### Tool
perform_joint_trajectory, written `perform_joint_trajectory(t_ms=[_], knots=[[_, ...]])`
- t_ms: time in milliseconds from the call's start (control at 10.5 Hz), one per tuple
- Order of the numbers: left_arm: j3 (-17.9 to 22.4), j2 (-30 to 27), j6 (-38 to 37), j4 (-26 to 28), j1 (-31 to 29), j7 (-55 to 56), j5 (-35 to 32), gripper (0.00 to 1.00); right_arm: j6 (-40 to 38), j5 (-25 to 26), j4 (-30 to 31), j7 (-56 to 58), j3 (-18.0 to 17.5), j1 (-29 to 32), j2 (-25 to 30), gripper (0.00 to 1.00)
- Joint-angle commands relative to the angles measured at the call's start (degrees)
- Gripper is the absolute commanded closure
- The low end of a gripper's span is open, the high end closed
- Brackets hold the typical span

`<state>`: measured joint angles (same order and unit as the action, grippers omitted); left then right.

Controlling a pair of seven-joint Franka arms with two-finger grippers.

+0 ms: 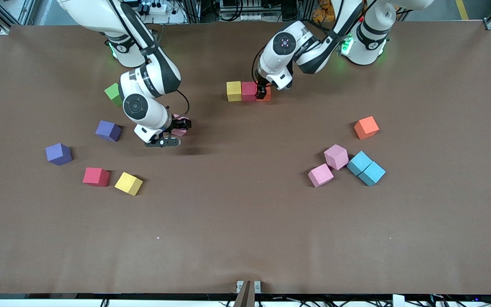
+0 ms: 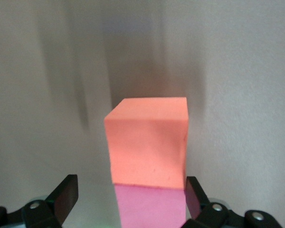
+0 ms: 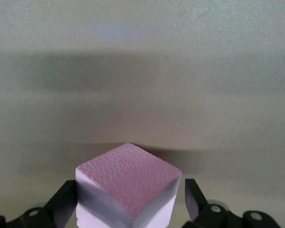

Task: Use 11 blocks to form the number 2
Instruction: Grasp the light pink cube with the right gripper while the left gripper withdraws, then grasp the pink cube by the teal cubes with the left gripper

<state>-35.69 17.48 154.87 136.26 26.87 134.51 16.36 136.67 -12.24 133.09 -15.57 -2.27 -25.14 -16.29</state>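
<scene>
A row of three touching blocks lies near the robots' bases: yellow (image 1: 234, 91), red (image 1: 249, 91) and orange (image 1: 268, 97). My left gripper (image 1: 262, 92) is low over the red and orange ones, partly hiding the orange one. In the left wrist view the left gripper (image 2: 130, 192) is open, with the orange block (image 2: 147, 142) and the red block (image 2: 149, 209) between its spread fingers (image 2: 66, 195). My right gripper (image 1: 176, 128) is down around a pink block (image 1: 180, 130). In the right wrist view the right gripper (image 3: 129, 198) is open, with a gap on each side of that pink block (image 3: 128, 187).
Toward the right arm's end lie a green cube (image 1: 113, 94), two purple cubes (image 1: 108, 130) (image 1: 59, 153), a red one (image 1: 96, 176) and a yellow one (image 1: 128, 183). Toward the left arm's end lie an orange cube (image 1: 366, 127), two pink (image 1: 336, 156) (image 1: 320, 175) and two light blue (image 1: 359, 163) (image 1: 372, 173).
</scene>
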Motion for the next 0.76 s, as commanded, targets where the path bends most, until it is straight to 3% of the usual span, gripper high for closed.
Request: perform_joint_trajectory(t_ms=[0, 285, 664], knots=[[-0.4, -4.4, -5.5, -0.2, -2.8, -3.8, -0.3, 0.00, 0.3, -0.5, 0.2, -1.8, -0.2, 0.1, 0.8, 0.00], [1.7, -8.1, -17.6, -5.9, -9.0, -22.5, -0.4, 0.00, -1.1, -0.5, 0.0, -2.4, -0.3, 0.1, 2.4, 0.00], [10.1, -8.3, -18.6, -9.2, -13.5, -48.4, -4.1, 0.00, -1.3, -0.4, 0.1, -2.2, -0.1, 0.0, 2.1, 0.00]])
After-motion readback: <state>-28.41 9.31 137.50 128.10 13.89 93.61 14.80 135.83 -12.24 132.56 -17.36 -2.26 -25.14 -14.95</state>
